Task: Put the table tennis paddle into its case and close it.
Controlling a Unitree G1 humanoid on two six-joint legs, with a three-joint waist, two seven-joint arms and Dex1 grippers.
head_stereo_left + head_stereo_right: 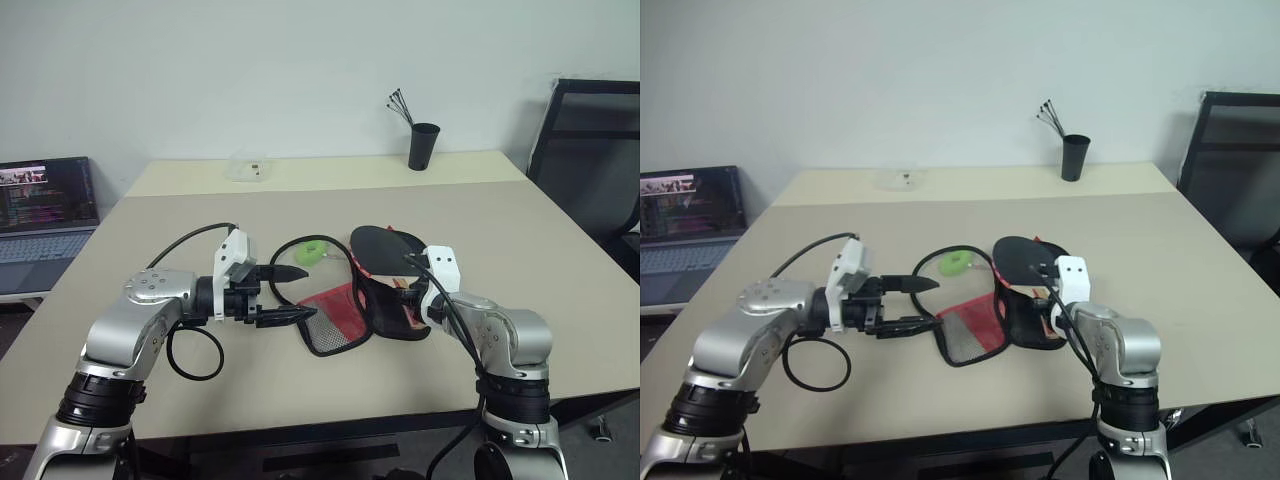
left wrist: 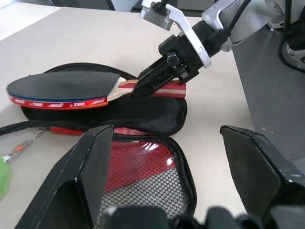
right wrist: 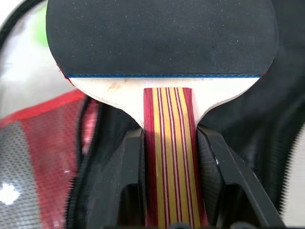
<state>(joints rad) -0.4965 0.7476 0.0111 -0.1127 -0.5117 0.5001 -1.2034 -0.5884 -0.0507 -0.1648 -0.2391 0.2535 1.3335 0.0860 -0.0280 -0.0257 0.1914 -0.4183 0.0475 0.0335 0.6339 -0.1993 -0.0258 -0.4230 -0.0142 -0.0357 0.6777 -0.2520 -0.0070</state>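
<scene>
Just one table tennis paddle (image 2: 62,90), one open case (image 2: 143,114), two pincers.

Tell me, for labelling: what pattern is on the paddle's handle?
Lengthwise red and yellow stripes on the handle, best in the right wrist view.

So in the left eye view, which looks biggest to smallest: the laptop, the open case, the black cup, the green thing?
1. Laptop, cut by the frame edge, and case look alike; unsure.
2. Black cup, though it is farther back.
3. Green thing.
</scene>
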